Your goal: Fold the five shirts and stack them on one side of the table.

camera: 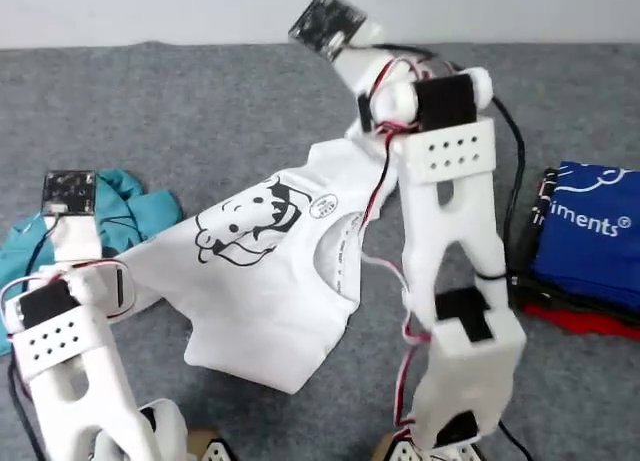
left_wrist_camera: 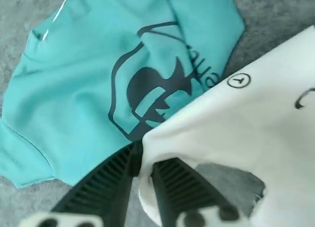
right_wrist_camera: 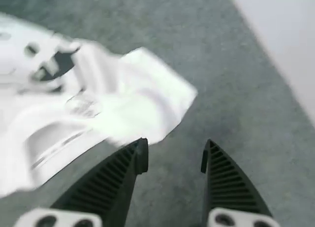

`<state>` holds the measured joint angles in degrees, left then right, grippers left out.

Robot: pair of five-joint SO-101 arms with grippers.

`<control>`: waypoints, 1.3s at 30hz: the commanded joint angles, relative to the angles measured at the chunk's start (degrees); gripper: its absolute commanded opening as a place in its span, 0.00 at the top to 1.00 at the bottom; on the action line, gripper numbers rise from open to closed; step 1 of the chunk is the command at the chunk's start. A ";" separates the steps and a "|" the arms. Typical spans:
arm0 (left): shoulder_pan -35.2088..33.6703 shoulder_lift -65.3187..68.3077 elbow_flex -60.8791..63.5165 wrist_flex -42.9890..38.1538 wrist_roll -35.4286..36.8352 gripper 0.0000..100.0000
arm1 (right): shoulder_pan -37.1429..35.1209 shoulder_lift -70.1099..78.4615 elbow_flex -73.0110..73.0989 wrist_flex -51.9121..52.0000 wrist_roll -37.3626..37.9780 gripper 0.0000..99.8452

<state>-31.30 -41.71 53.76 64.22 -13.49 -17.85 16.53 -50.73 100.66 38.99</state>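
A white shirt (camera: 270, 281) with a cartoon print lies spread and partly lifted in the middle of the grey table. My left gripper (left_wrist_camera: 142, 163) is shut on a corner of its edge, seen at the table's near left (camera: 125, 283). Under and behind that corner lies a crumpled teal shirt (left_wrist_camera: 113, 74), at the left edge of the table (camera: 125, 206). My right gripper (right_wrist_camera: 174, 155) is open well above the cloth-covered table, with the far corner of the white shirt (right_wrist_camera: 142, 96) right beside one finger and nothing between the fingers. The right arm (camera: 440, 151) stands over the shirt's far right side.
A stack of folded shirts sits at the right edge: a blue one (camera: 590, 231) on top, black and red (camera: 580, 321) beneath. The grey table cover (camera: 200, 111) shows bare at the back left. A pale wall (right_wrist_camera: 285, 35) runs behind the table.
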 commanded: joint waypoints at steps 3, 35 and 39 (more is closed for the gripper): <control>-0.97 -0.79 2.42 -5.89 0.62 1.00 | -6.02 -17.71 23.82 2.42 -4.04 0.81; -1.05 -1.05 6.99 -9.14 0.79 1.00 | -43.91 -17.63 75.43 -16.04 -20.40 0.81; -1.05 -1.05 6.99 -9.14 0.79 1.00 | -46.73 -15.78 75.43 -19.21 -20.48 0.81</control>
<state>-31.74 -41.71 60.97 56.04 -13.14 -63.03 0.35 25.05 83.34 19.12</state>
